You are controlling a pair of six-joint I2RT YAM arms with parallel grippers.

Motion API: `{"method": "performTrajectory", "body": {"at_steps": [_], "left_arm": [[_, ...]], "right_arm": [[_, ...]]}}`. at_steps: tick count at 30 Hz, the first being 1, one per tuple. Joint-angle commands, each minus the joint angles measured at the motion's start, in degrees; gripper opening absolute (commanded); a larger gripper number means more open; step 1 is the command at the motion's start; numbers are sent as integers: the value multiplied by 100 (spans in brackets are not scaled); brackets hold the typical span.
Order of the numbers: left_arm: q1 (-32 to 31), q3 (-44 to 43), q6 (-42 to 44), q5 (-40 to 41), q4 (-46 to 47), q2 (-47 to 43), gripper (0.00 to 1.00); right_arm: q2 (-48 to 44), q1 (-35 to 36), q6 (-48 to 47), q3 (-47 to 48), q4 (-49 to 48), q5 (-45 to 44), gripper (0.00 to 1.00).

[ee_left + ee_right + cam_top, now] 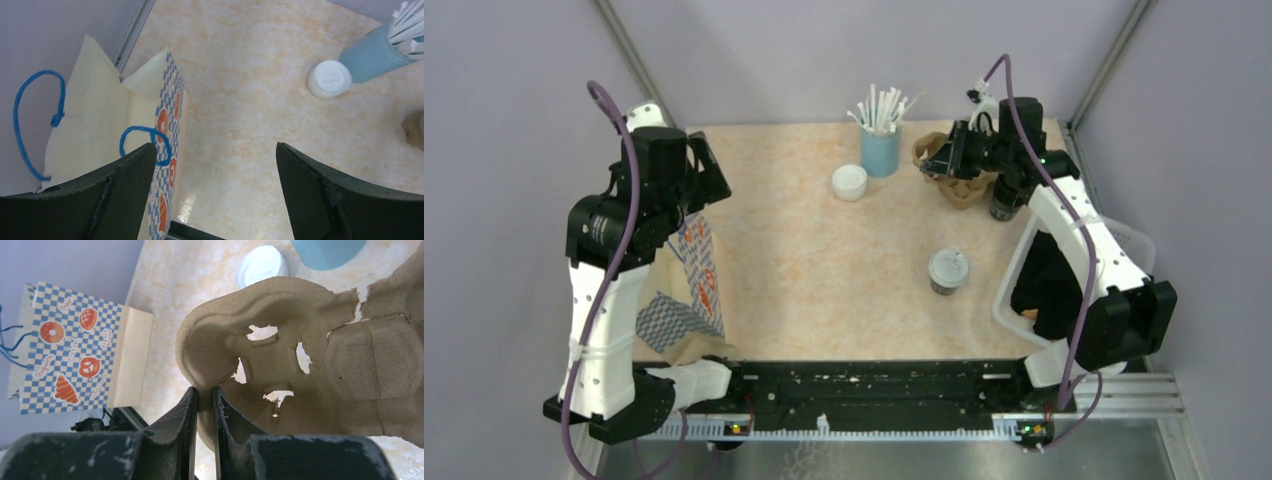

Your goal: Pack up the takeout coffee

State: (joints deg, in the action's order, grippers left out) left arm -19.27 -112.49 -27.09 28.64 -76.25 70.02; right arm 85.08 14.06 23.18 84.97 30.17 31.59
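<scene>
Mottled beige table, tapered dark cup at four o'clock; right gripper pinches the rim of a rough pulp carrier at one, left gripper gapes over a checked paper bag.

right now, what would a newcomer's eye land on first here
The right hand, clamped on the rim of a brown pulp cup carrier at the far right of the table, stands out first. Next, the blue-checked bakery bag at the left, with the left hand open near it. The dark coffee cup stands alone right of centre.
</scene>
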Motion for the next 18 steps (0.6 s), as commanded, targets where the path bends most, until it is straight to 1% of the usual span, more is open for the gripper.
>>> {"method": "performTrajectory", "body": {"at_steps": [1, 3, 6, 9, 10, 13, 16, 18], "left_arm": [[13, 231, -409, 571, -470, -155, 96], [31, 295, -422, 618, -470, -171, 95], [46, 343, -550, 597, -470, -143, 88], [53, 513, -693, 520, -470, -62, 85], [56, 578, -726, 550, -466, -38, 84], [72, 817, -674, 706, -300, 3, 78], [97, 1154, -605, 925, -79, 15, 74], [122, 1325, -617, 1044, 22, -7, 70]], "right_arm": [[-372, 105, 9, -43, -351, 114, 0], [-382, 105, -7, -26, -329, 102, 0], [-388, 105, -2, 4, -326, 122, 0], [-378, 105, 5, 26, -328, 145, 0], [-366, 103, -2, 36, -320, 145, 0], [-346, 105, -8, 71, -304, 136, 0], [-322, 105, -6, 91, -310, 145, 0], [-316, 105, -12, 103, -304, 145, 0]]}}
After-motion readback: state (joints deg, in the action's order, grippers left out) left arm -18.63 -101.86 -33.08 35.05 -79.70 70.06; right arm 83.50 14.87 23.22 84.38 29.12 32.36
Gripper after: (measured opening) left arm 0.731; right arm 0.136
